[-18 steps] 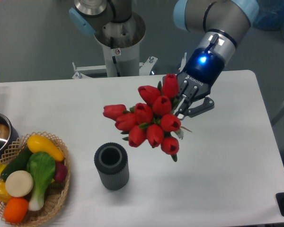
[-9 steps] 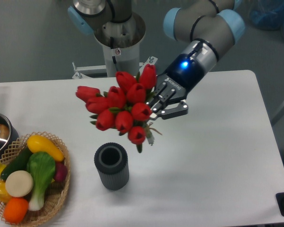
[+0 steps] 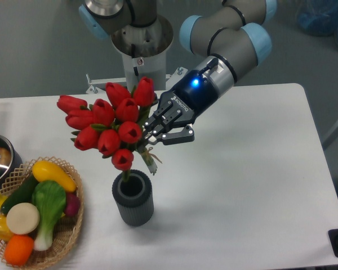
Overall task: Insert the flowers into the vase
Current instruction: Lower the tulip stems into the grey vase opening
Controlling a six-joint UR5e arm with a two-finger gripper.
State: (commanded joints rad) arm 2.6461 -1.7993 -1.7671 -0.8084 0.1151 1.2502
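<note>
Nearest, at the left edge, a wicker basket (image 3: 67, 239) of toy vegetables is seen. Just right of it the vase (image 3: 133, 198) stands upright on the white table (image 3: 259, 197), its round mouth open. Directly above and slightly left of the mouth, the flowers (image 3: 110, 126) are held tilted, heads leaning left and stem ends just over the rim. Farther right, the gripper (image 3: 158, 130) is closed on the stems. The carrying step appears nearly finished; next, the stems would need centring over the mouth, righting and lowering.
</note>
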